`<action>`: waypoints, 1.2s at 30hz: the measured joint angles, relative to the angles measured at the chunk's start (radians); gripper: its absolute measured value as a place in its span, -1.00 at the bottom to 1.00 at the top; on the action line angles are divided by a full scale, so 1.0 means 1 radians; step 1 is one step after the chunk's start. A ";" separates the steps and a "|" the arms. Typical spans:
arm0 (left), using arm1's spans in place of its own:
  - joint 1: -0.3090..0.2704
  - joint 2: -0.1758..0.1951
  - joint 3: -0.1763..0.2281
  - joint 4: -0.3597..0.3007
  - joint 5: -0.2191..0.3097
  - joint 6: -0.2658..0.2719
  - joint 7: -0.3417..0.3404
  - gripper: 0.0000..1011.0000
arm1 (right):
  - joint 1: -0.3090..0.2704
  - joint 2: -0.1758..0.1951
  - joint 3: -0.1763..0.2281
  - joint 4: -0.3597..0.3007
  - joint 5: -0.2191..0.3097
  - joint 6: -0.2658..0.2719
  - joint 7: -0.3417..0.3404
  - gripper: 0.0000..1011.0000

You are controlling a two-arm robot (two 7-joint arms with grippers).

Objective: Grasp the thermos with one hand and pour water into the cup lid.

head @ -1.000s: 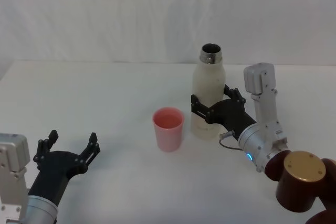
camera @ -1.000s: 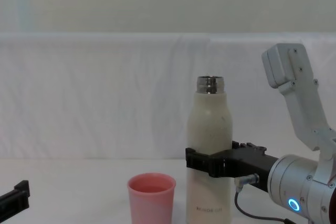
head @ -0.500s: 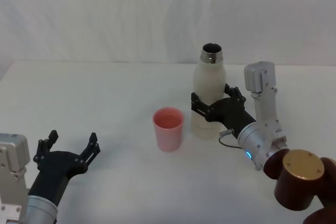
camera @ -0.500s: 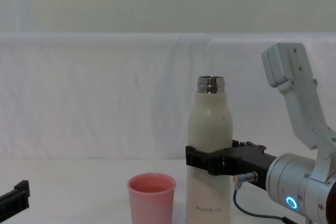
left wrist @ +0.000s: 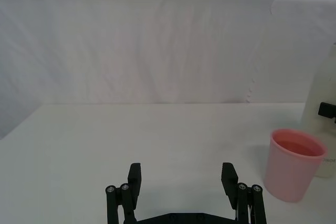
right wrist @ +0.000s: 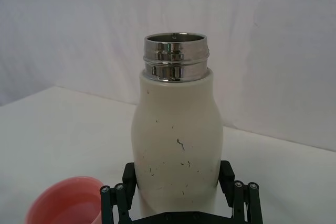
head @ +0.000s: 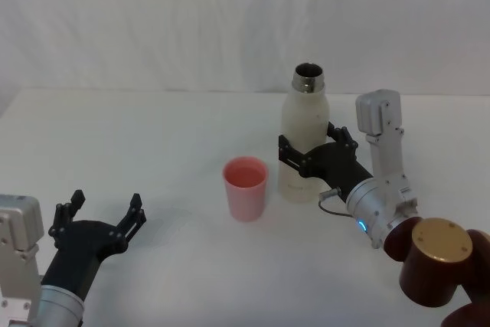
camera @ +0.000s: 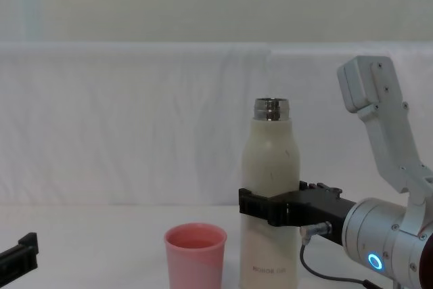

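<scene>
Cream-white, the thermos (head: pixel 305 143) stands upright on the counter (head: pixel 153 143), clamped at mid-body in your right hand (head: pixel 306 160); the pink cup lid sits just beside, leftward. Your left hand (head: pixel 98 222) gapes empty.

Chest view: the bottle's (camera: pixel 271 194) base and the pink cup lid's (camera: pixel 195 254) foot are cut off by the lower edge; the lettering near the bottle's base is too small to read. The right claw's (camera: pixel 252 206) far finger is hidden behind the bottle. Left wrist view: the bottle (left wrist: pixel 326 114) is cropped at the edge.
</scene>
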 joint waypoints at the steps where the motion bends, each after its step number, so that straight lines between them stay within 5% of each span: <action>1: 0.000 0.000 0.000 0.000 0.000 0.000 0.000 0.98 | 0.000 0.000 0.000 0.000 0.000 0.000 0.000 0.98; 36: 0.000 0.000 0.000 0.000 0.000 0.000 0.000 0.98 | -0.017 0.008 0.007 -0.030 -0.003 0.000 -0.009 0.88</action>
